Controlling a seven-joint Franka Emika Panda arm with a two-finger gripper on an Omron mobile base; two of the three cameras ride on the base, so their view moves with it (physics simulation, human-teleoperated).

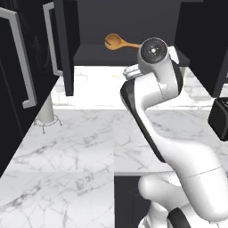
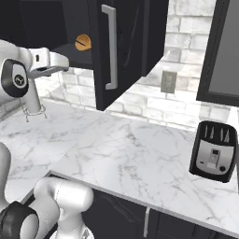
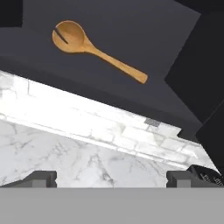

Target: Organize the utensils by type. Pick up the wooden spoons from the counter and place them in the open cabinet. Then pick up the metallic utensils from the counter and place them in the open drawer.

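A tan wooden spoon (image 3: 94, 48) with a broad round bowl lies flat on the dark shelf of the open cabinet (image 3: 144, 30); it also shows as the spoon (image 1: 116, 42) behind my arm and as an orange spot (image 2: 83, 42) on the shelf. My gripper (image 3: 111, 179) is open and empty. It hangs in front of and below the shelf edge, apart from the spoon, over the white marble counter (image 1: 75, 138). The metallic utensils and the open drawer are out of view.
The open cabinet door (image 2: 114, 51) with a long grey handle juts out to the right of the hand (image 2: 49, 63). A black toaster (image 2: 212, 151) stands at the counter's right. A white post (image 1: 46, 111) stands at the left, next to tall dark cabinet fronts (image 1: 20, 67).
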